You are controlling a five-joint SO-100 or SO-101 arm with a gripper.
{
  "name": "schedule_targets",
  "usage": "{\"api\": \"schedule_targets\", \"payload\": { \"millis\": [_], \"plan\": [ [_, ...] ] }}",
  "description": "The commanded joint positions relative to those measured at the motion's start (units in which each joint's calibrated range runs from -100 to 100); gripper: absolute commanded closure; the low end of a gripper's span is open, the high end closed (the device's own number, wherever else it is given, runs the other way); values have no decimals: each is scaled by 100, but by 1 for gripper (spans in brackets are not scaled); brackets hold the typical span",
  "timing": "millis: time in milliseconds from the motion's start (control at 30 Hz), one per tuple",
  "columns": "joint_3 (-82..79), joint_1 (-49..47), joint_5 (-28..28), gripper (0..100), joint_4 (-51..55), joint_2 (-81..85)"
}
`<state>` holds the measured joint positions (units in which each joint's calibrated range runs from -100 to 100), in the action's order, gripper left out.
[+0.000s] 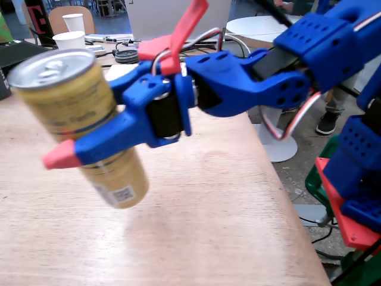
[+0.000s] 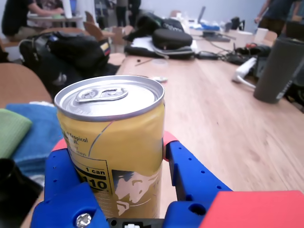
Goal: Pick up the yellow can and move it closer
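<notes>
A pale wooden table (image 1: 196,208) spreads below the gripper (image 1: 83,143) — beyond it, at the far edge, stand two white paper cups (image 1: 70,39) and dark cables (image 1: 126,55).

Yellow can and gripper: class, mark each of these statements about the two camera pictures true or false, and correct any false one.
1. The gripper is shut on the yellow can. True.
2. The can stands upright on the wooden table. False: in the fixed view it is tilted and held off the table.
3. The can's pull tab is unopened. True.
4. The fingertips are green. False: they are red on blue fingers.
5. White paper cups stand behind the can. True.
</notes>
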<state>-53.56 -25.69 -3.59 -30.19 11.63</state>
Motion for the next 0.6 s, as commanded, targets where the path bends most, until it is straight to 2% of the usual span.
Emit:
{"api": "schedule_targets", "payload": {
  "millis": [0, 133, 267, 467, 567],
  "plan": [
    [-566, 437, 29, 76, 465, 1599],
    [-2001, 962, 29, 76, 531, 3091],
    [-3030, 962, 29, 76, 605, 4437],
    [-3049, 962, 29, 76, 3142, 6324],
    [-3039, 979, 29, 76, 3930, 7053]
  ]
}}
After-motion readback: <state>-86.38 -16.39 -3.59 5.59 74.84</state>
